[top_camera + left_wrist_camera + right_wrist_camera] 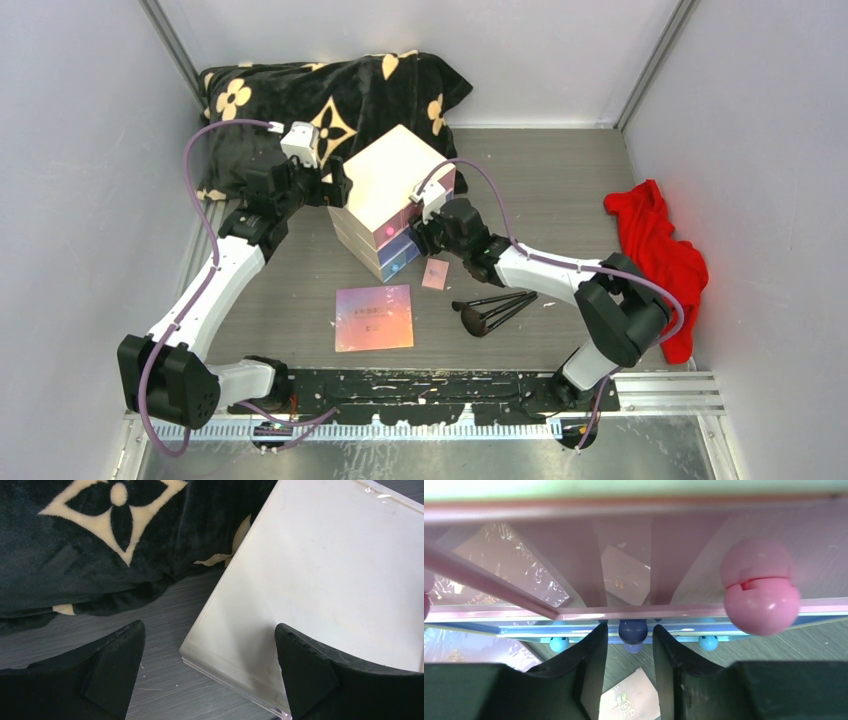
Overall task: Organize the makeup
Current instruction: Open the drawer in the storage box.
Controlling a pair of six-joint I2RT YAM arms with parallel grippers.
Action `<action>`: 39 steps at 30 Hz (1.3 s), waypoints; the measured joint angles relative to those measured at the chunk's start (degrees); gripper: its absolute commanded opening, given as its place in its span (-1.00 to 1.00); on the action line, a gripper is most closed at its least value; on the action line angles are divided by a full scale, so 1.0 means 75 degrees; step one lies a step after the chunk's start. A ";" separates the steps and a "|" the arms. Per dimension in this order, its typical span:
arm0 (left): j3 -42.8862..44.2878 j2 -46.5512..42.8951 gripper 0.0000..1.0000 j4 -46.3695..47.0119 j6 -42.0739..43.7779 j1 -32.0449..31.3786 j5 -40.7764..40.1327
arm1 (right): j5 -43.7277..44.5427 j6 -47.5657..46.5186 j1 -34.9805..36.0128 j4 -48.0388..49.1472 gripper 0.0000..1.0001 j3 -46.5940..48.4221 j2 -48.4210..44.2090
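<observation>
The left gripper (210, 675) hangs wide open at the drawer box's (390, 190) far-left corner. The right gripper (630, 667) is closing around a drawer knob (633, 632). The palette (374, 317) and brushes (495, 308) lie near.

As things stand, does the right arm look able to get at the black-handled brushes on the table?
Probably yes. The black-handled brushes lie in the open beside the right arm's forearm, nothing on top of them. But the right claw is busy at the drawer box's blue knob and would have to pull back first.
</observation>
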 measured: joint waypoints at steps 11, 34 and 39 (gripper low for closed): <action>0.0000 -0.0003 1.00 0.0006 0.0000 0.0000 -0.0026 | 0.0111 0.0055 0.0000 -0.0052 -0.89 0.0029 0.0117; 0.0000 -0.0006 1.00 0.0003 0.0003 0.0000 -0.0055 | 0.0178 -0.0023 0.0000 -0.0726 -0.95 -0.0647 -0.0935; 0.0000 -0.0006 1.00 0.0006 0.0006 0.0000 -0.0079 | 0.0198 -0.0020 0.0000 -0.0664 -0.95 -0.0970 -0.1233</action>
